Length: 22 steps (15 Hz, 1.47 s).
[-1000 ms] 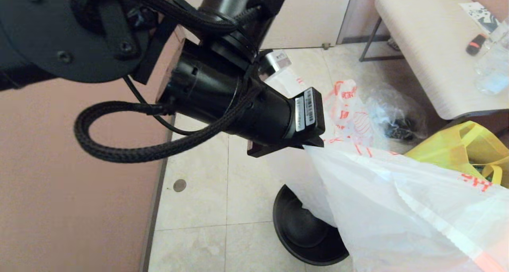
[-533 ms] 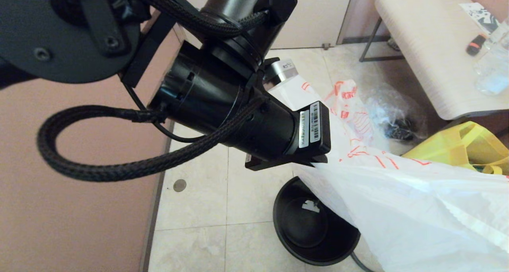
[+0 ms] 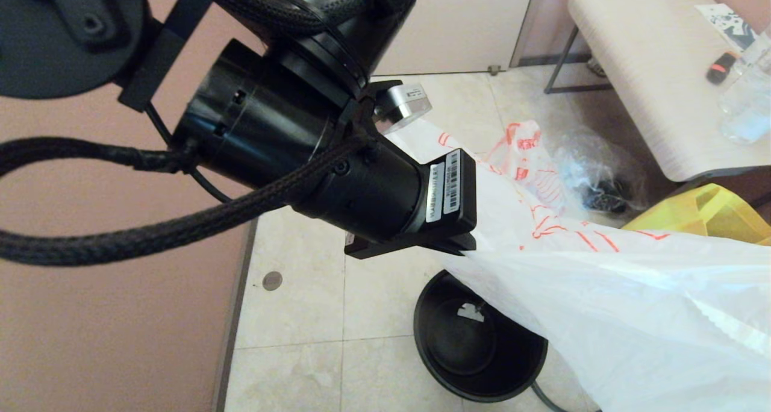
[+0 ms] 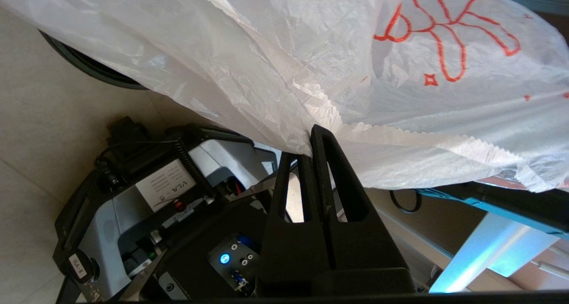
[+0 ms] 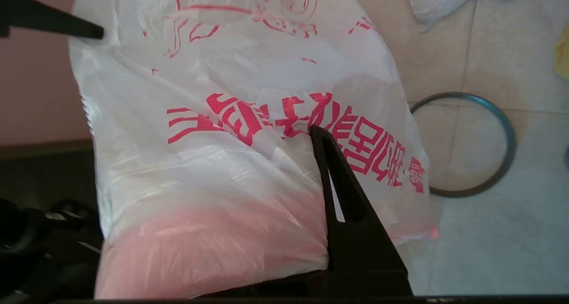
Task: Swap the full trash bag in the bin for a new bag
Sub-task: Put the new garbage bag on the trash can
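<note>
Beige tiled floor (image 3: 301, 315) beside a pink wall (image 3: 120, 315); the bin (image 3: 476, 346) stands on the tiles. A pale desk (image 3: 650, 74) sits behind. Left tool (image 4: 311, 137) and right tool (image 5: 316, 133) are each clamped on the new bag (image 3: 632, 303).

We see the new bag (image 3: 632, 315) as thin translucent white plastic film, crinkled, faintly glossy (serrated edge, pink band in the right wrist view). The bin (image 3: 482, 364) is smooth black plastic, semi-gloss. Floor tiles (image 3: 295, 309) are polished, marbled beige. Cable sleeve (image 3: 120, 237) is coarse black braid. Bench top (image 3: 650, 81) is matt pale woodgrain.
</note>
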Motion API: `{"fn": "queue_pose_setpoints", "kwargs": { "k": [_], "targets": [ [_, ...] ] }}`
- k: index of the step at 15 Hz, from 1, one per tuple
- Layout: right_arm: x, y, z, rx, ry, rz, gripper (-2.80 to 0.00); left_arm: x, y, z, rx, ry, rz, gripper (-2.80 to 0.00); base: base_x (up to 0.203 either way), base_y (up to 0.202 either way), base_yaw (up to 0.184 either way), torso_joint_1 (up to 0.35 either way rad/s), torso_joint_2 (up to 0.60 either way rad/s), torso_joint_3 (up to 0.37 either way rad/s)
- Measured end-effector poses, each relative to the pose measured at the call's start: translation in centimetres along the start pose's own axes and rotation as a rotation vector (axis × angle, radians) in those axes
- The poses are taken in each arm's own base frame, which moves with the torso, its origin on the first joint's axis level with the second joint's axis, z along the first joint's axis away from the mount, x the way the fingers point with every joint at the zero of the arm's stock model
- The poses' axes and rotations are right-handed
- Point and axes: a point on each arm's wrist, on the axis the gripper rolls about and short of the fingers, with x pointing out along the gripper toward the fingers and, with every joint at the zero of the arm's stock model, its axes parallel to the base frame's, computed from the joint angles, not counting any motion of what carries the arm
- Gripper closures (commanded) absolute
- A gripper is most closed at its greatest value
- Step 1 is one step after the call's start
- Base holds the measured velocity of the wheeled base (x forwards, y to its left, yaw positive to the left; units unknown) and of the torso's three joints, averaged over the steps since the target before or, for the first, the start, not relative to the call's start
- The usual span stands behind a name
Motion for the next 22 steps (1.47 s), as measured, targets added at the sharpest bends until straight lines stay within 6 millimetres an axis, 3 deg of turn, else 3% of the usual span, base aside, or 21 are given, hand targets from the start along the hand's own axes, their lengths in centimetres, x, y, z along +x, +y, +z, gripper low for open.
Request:
{"fn": "queue_pose_setpoints", "kwargs": {
  "k": [7,12,16,22],
  "targets": [
    [-0.7,-0.1,-0.7,0.091,0.078,0.016,0.00,-2.3,-0.7,-0.7,0.019,-0.013,-0.033,0.00,0.000,0.000,0.000,0.000,0.00,0.000],
    [-2.3,-0.1,-0.8,0.133,0.137,0.052,0.00,-3.7,-1.0,-1.7,0.033,0.021,-0.052,0.00,0.000,0.000,0.000,0.000,0.00,0.000],
    [-2.5,-0.1,-0.8,0.176,0.200,0.034,0.00,-3.6,-0.9,-1.7,0.030,0.034,-0.048,0.00,0.000,0.000,0.000,0.000,0.00,0.000],
    [0.4,-0.1,-1.1,0.203,0.276,-0.001,0.00,-1.2,1.7,0.2,-0.041,0.032,0.049,0.00,0.000,0.000,0.000,0.000,0.00,0.000]
  ]
}}
